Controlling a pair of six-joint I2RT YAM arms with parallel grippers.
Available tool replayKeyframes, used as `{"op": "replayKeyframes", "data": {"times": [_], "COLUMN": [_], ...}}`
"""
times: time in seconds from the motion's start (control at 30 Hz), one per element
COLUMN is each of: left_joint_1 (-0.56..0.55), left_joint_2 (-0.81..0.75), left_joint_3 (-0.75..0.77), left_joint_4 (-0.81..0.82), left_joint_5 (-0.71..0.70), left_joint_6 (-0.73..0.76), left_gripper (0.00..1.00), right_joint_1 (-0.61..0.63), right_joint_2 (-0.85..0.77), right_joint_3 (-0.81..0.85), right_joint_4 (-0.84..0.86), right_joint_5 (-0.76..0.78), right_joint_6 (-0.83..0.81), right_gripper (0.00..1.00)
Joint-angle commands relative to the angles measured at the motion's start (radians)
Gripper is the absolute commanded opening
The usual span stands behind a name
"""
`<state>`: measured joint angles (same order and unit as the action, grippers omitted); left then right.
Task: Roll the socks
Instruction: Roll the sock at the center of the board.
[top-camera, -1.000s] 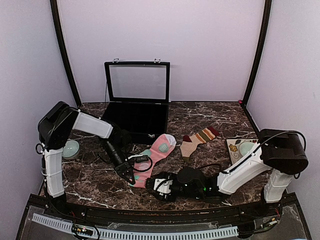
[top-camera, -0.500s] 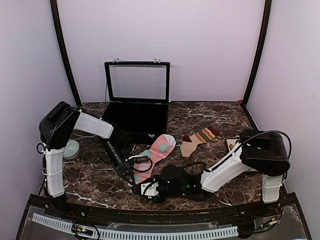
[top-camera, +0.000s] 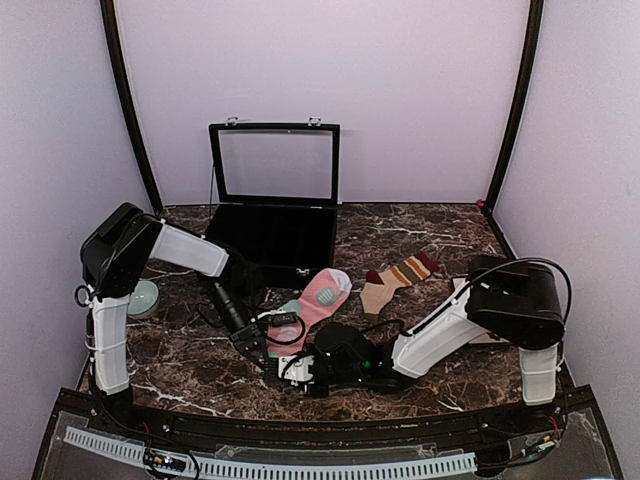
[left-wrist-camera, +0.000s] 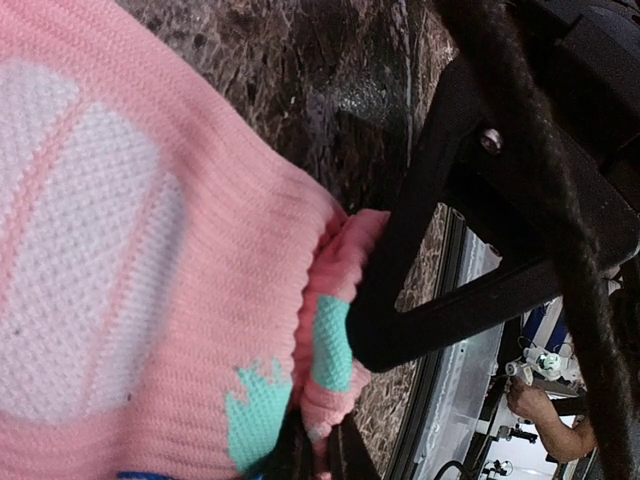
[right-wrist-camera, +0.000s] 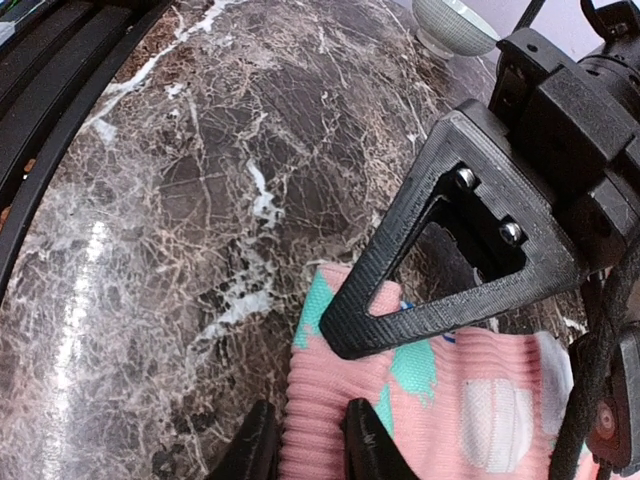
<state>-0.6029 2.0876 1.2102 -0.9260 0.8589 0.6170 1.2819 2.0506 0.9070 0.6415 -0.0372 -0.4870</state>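
Top view looks down from behind; both wrist views (very close) share the pink sock (left-wrist-camera: 230, 270).

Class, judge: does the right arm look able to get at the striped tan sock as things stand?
Probably yes: the striped tan sock lies uncovered near its forearm, though the right gripper is busy at the pink sock's cuff.

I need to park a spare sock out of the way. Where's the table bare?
Bare marble: back right, between the black case and tan sock; near left, beside the left arm's base. Crowded: near centre, where the left gripper grips the pink sock and the right gripper is closing on it.
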Motion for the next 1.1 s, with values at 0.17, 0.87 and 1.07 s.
{"op": "replayKeyframes", "data": {"times": [0.17, 0.87, 1.07], "left_joint_1": [0.021, 0.071, -0.055], "left_joint_2": [-0.004, -0.525, -0.5], "left_joint_3": [-0.067, -0.258, -0.275], "left_joint_4": [0.044, 0.232, 0.301], "left_joint_5": [-0.184, -0.077, -0.174], "left_joint_6": [0.033, 0.288, 0.323], "left_gripper": [0.6, 0.93, 0.82], "right_joint_1": [-0.043, -0.224, -0.275], "right_joint_2": [0.039, 0.043, 0.112], "right_joint_3": [0.017, -0.006, 0.028], "right_joint_4": [-0.112, -0.069, -0.096], "right_joint_5": [-0.078, -0.53, -0.623], "right_joint_6": [0.172, 0.864, 1.025], "right_gripper": [0.0, 0.0, 0.0]}}
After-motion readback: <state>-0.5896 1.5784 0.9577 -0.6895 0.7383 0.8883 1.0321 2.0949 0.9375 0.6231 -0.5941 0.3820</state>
